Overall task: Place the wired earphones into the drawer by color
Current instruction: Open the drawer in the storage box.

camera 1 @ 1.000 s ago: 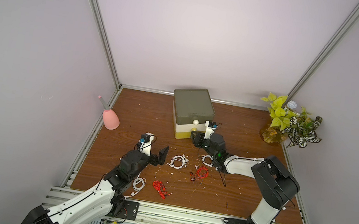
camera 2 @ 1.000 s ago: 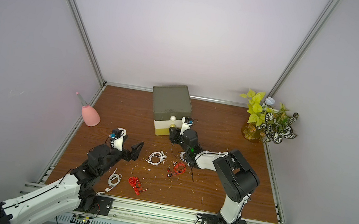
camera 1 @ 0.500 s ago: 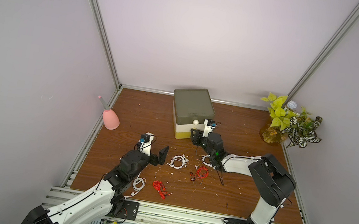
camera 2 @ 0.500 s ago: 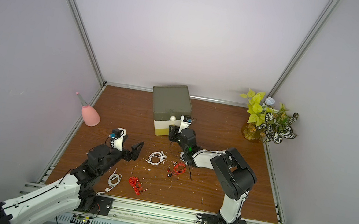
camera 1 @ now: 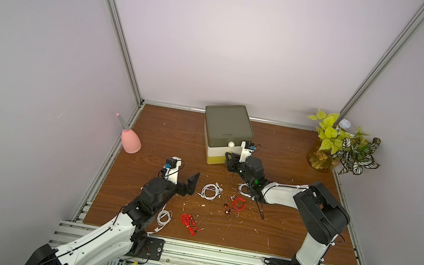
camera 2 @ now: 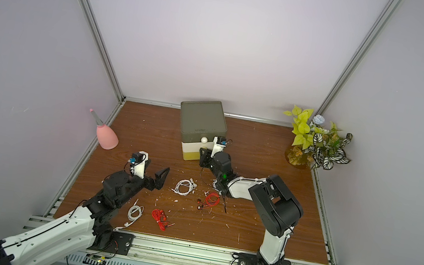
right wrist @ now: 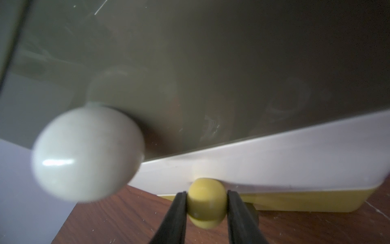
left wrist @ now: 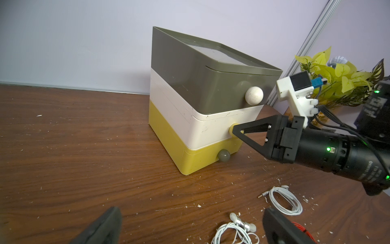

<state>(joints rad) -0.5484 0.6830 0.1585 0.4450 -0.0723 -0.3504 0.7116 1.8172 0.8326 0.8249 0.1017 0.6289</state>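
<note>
Two black fingers (right wrist: 177,211) of the right gripper (right wrist: 206,193), wider apart a second ago, now pinched against either side of the yellow knob (right wrist: 207,202) on the cream middle tier (left wrist: 211,131) of the drawer (camera 1: 228,124). All three tiers shut, none pulled out yet. Probably marks the start of opening that tier: a straight pull away from the drawer front to follow.

Left gripper (left wrist: 191,211) unchanged: fingers spread wide and empty, hovering well in front of the drawer, just beside a white earphones bundle (camera 1: 211,191).

Wired earphones loose on the desk (camera 1: 163,136) in front of the drawer, among them white coils and two red bundles (camera 1: 238,203), none visibly inside. Black ones not clearly made out.
</note>
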